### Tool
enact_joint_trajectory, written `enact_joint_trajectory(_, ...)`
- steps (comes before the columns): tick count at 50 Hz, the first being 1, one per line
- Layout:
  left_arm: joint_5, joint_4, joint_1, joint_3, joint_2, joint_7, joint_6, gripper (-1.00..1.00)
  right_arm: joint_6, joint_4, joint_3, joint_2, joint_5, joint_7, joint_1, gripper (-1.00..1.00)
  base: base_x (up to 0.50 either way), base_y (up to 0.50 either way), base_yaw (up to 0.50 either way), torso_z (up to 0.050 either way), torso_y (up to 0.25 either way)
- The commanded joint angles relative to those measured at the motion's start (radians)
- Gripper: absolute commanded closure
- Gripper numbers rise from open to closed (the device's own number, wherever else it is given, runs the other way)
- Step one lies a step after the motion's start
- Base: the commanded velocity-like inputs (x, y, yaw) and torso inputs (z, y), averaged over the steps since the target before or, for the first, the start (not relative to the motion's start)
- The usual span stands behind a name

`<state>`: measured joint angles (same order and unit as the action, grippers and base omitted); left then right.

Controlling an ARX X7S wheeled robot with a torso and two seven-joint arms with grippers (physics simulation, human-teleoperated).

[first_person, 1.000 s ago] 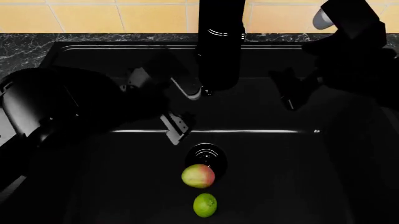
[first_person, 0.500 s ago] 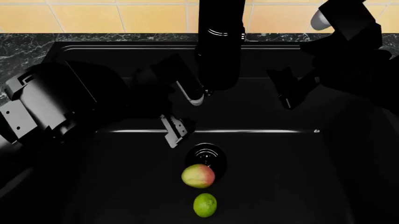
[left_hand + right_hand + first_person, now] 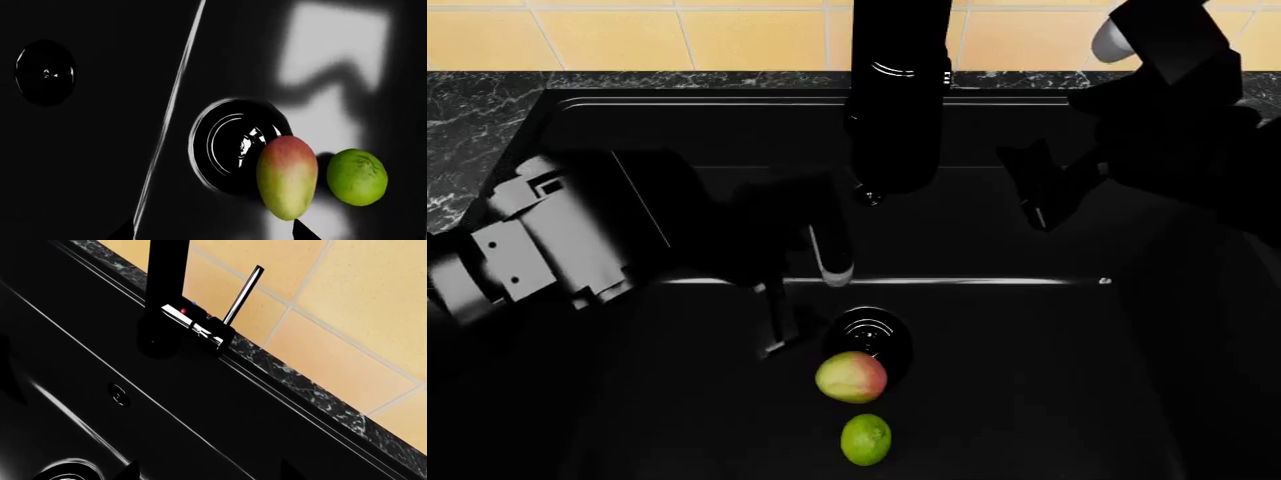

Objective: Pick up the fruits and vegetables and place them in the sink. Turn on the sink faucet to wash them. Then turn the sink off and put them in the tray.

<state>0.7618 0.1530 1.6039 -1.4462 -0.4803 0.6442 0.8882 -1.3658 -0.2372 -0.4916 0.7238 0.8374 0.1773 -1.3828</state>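
Evidently no readable writing; left claw (image 3: 805, 300) open, empty; right claw state unclear.

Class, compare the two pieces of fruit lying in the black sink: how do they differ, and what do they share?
The mango is yellow-green with a red blush; the lime is plain bright green. The mango is larger than the lime. The mango lies against the drain, overlapping its rim in both views; the lime lies beyond the mango, clear of the drain. Both are rounded and rest on the sink floor, ungripped.
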Motion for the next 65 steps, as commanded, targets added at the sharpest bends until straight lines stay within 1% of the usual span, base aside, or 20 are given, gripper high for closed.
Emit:
enact_joint_trajectory(1, -0.053, 0.089, -0.008, -0.06, 0.035, 0.107, -0.076, -1.0, 0.014, 0.009, -0.005, -0.005, 0.0, -0.006, 0.004, -1.0, 0.0, 0.0, 0.0, 0.0, 0.0)
enact_joint_trajectory(13, -0.087, 0.183, -0.037, -0.088, 0.105, 0.14, -0.12, -1.0, 0.028, 0.013, -0.007, -0.003, 0.002, -0.008, 0.012, -1.0, 0.0, 0.0, 0.0, 0.0, 0.0)
enact_joint_trajectory(25, -0.123, 0.26, -0.076, -0.14, 0.173, 0.18, -0.148, -1.0, 0.027, 0.011, 0.0, -0.002, 0.013, -0.018, 0.022, -1.0, 0.0, 0.0, 0.0, 0.0, 0.0)
enact_joint_trajectory(35, -0.137, 0.317, -0.092, -0.152, 0.201, 0.2, -0.171, -1.0, 0.032, 0.009, 0.002, 0.0, 0.019, -0.024, 0.028, -1.0, 0.0, 0.0, 0.0, 0.0, 0.0)
enact_joint_trajectory(40, -0.133, 0.293, -0.099, -0.15, 0.206, 0.196, -0.172, -1.0, 0.037, 0.011, 0.001, 0.002, 0.019, -0.024, 0.03, -1.0, 0.0, 0.0, 0.0, 0.0, 0.0)
enact_joint_trajectory(50, -0.14, 0.315, -0.113, -0.151, 0.232, 0.209, -0.202, -1.0, 0.048, 0.013, -0.001, 0.007, 0.02, -0.024, 0.035, -1.0, 0.0, 0.0, 0.0, 0.0, 0.0)
enact_joint_trajectory(65, -0.154, 0.405, -0.144, -0.161, 0.271, 0.231, -0.23, -1.0, 0.043, 0.009, 0.003, 0.009, 0.032, -0.033, 0.034, -1.0, 0.0, 0.0, 0.0, 0.0, 0.0)
